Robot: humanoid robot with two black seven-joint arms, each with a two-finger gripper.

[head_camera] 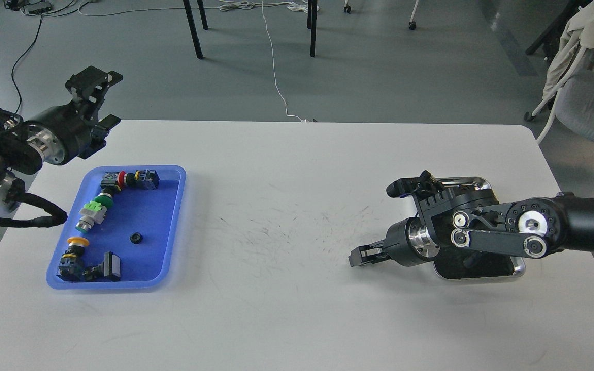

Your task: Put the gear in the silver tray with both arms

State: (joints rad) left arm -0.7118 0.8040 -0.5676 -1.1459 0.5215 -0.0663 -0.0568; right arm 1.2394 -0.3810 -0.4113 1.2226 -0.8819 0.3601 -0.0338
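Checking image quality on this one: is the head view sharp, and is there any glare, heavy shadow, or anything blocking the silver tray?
Head view: sharp and evenly lit, with only soft shadows on the white table. The silver tray shows bright glints on its rim, and the right arm covers most of it. The small black gear in the blue tray stays clearly readable. No motion blur.
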